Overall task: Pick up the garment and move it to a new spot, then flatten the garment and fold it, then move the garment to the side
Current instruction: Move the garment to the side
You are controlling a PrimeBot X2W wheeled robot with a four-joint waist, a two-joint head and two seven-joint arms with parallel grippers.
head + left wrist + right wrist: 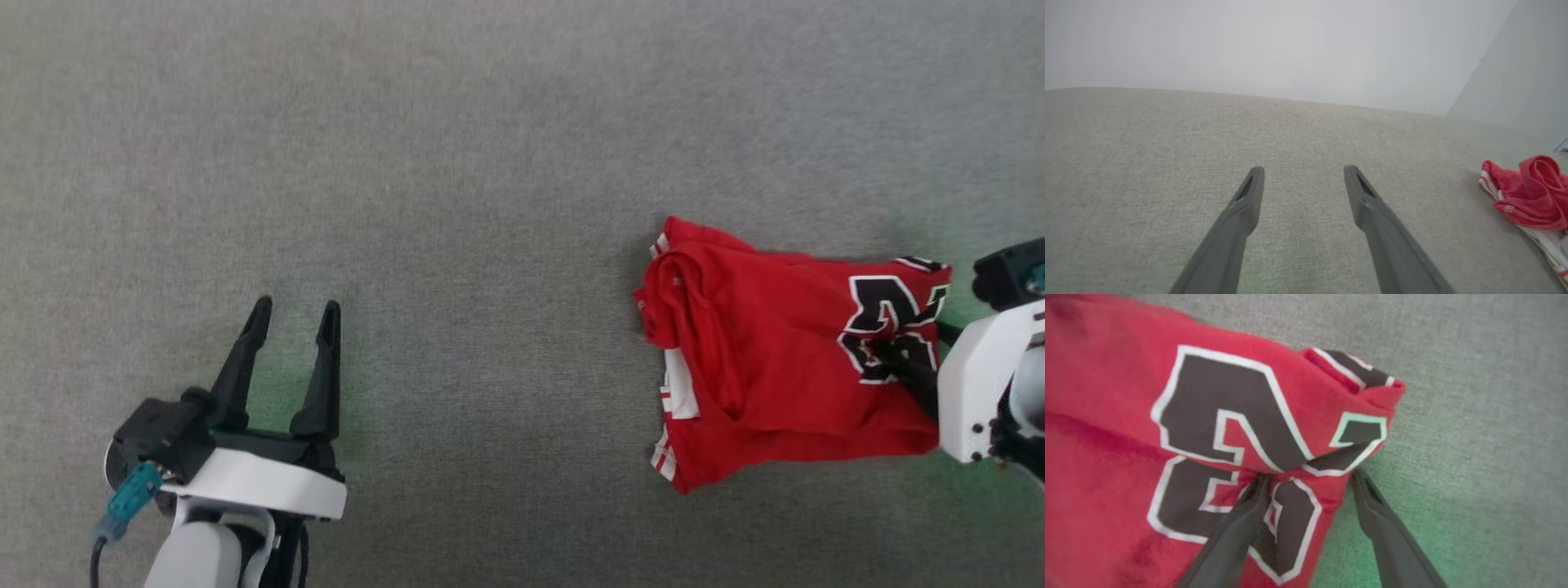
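The garment [759,351] is a red jersey T-shirt lying folded in a compact bundle at the right of the grey surface, with white striped sleeve trim at its left edge and black-and-white lettering at its right end. My right gripper [914,347] is open at that lettered end. In the right wrist view the right gripper [1309,475] has one finger resting on the lettering of the garment [1126,416] and the other just off the cloth's edge. My left gripper [295,309] stands open and empty at the lower left, far from the shirt. The left wrist view shows the left gripper [1303,170] over bare fabric, with the garment [1531,196] at far right.
The grey fabric surface [490,163] stretches wide and bare to the left of and beyond the shirt. In the left wrist view a pale wall [1290,41] rises behind the surface's far edge.
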